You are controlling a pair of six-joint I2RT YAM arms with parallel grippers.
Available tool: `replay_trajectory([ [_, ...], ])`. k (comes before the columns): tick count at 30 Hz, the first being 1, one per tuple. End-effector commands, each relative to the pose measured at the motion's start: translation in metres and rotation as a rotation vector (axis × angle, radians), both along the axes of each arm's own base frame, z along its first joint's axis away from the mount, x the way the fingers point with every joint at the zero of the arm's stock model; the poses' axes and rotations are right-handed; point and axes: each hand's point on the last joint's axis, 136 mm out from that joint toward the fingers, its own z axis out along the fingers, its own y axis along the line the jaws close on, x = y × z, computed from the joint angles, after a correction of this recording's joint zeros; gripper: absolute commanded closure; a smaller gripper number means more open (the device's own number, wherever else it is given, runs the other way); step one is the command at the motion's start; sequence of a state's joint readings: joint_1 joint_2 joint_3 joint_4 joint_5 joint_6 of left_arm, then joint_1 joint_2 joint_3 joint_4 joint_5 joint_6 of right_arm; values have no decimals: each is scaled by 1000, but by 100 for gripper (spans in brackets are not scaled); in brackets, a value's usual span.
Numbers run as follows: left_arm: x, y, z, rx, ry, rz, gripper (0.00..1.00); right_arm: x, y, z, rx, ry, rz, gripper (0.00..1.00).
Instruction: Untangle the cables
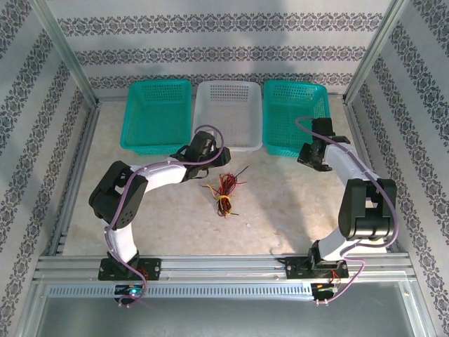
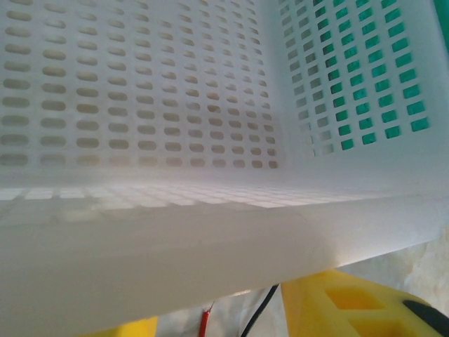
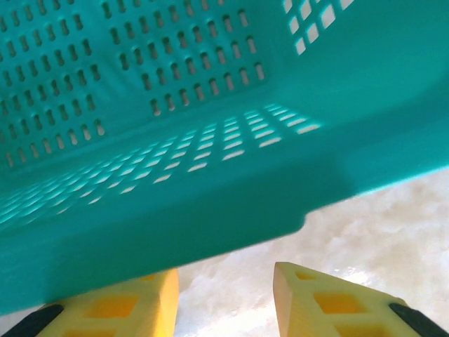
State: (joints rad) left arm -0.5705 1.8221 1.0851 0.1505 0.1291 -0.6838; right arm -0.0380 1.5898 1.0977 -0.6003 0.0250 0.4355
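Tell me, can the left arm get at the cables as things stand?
Probably yes. The cables lie on the table close to the left tool, whose jaws stand open; a red and a black strand show between its fingers. The white basket stands beyond, not in the way.

robot lab test cell: aluminium frame rails, patterned wallpaper panels boxing in marble-look tabletop.

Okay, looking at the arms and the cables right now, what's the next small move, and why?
Probably draw the left claw back from the white basket toward the cables. It stands open at the basket's near rim, while the red, yellow and black tangle lies on the table, nearer the arm bases.
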Motion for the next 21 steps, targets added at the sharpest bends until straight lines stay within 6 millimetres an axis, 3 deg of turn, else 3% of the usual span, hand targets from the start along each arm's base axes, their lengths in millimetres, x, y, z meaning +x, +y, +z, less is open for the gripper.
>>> replay_trajectory([
  [1,-12,-3,34,-28,-71,-11,49,14,-7,7,-24,-20,22,56],
  [6,-45,15,63,24,-103,-22,43,22,-20,11,-47,-21,-3,55],
  [9,-67,36,78,60,-111,-8,40,23,-20,15,-48,-28,6,55],
  [14,-98,82,95,177,-100,56,25,-3,-15,28,-74,-22,0,47],
  [17,-112,100,101,211,-94,75,16,-27,10,47,-172,-28,78,34],
  [20,-120,110,101,209,-82,89,12,-49,69,62,-224,-84,243,18],
  [21,-121,112,101,201,-75,97,12,-58,95,65,-206,-118,304,17],
])
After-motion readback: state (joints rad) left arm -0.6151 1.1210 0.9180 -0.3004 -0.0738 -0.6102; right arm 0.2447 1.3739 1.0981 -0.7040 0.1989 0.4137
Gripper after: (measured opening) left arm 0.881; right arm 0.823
